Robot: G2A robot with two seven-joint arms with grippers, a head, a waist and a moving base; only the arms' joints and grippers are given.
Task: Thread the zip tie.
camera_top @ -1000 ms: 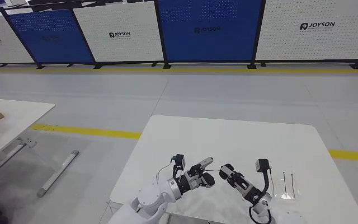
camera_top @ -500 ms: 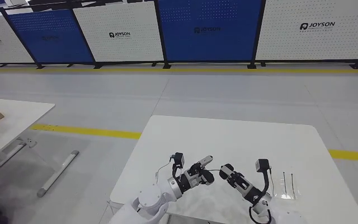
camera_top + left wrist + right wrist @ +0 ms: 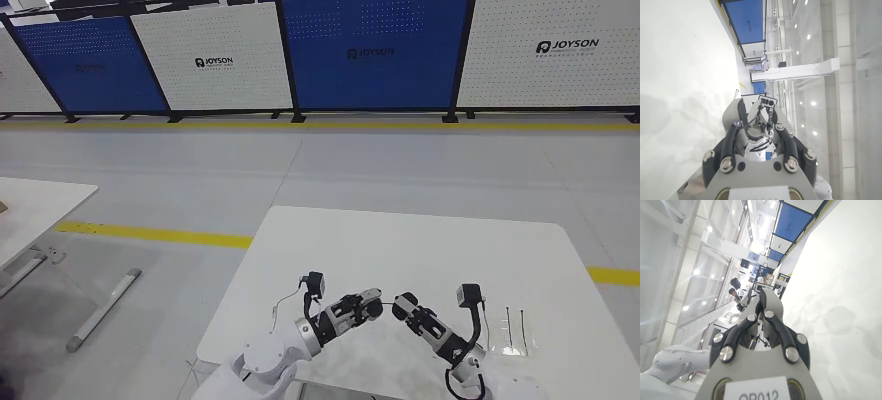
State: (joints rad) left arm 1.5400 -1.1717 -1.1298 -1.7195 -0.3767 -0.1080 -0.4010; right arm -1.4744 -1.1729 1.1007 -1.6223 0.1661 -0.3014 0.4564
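Zip tie (image 3: 758,109) between parted left fingers (image 3: 734,110)

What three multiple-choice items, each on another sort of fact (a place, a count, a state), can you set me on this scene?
1. Where do the spare ties lie?
A. on the floor
B. on a chair
C. on the table, at the robot's right

2. How many spare ties lie there?
A. one
B. two
C. five

3. How do the left gripper's fingers stand?
A. apart
B. pressed together
C. clamped on a cup

Key:
1 C: the top view shows them on the white tabletop, at the robot's right.
2 B: two thin dark strips lie side by side.
3 A: the left wrist view shows a wide gap between the two fingers.
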